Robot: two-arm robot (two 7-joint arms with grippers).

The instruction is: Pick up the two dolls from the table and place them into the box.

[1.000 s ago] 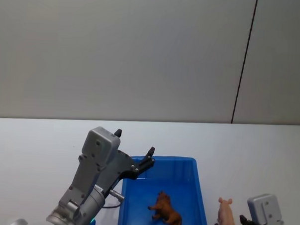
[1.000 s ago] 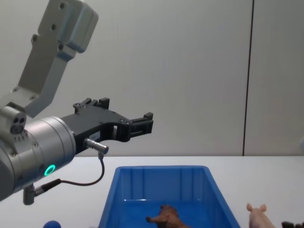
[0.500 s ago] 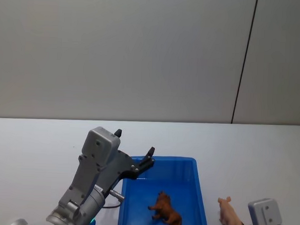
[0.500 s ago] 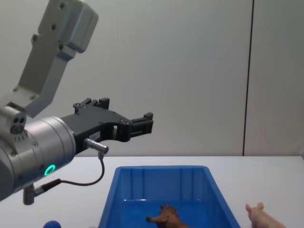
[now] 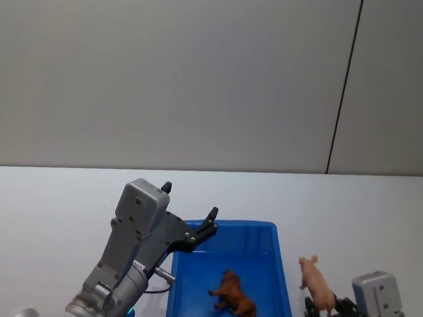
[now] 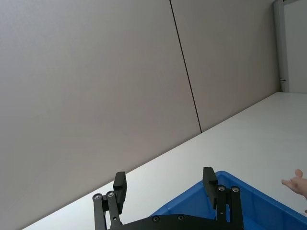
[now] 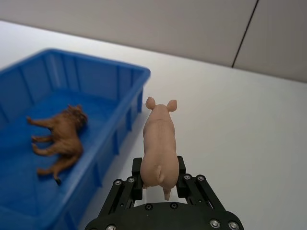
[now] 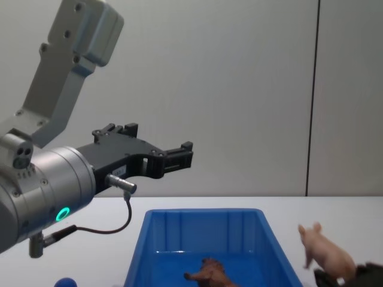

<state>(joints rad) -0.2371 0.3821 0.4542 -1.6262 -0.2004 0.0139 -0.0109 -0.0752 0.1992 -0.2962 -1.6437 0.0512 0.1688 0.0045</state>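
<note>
Progress, judged: roughly half done. The reddish-brown doll (image 5: 234, 303) lies on its side on the floor of the box (image 5: 282, 274), low and centre in the head view, so that one is finished. The pink doll (image 5: 317, 284) is outside the box, just right of its right wall, in the lower right of the head and chest views. The right gripper (image 7: 160, 167) has its fingers clamped on the doll's hindquarters, snout pointing away from the wrist. The doll appears held clear of the table (image 5: 55, 208), though I cannot confirm the gap under its feet. Left to do: carry the pink doll over the rim and let it go inside. The left gripper (image 5: 190, 200) hangs above the box's upper-left corner, fingers spread apart and holding nothing. Obstructions: the box's right wall stands between the pink doll and the interior. The brown doll takes up the middle of the floor, with bare floor on either side of it. The left gripper sits well apart from the right side, so it probably won't interfere.
</note>
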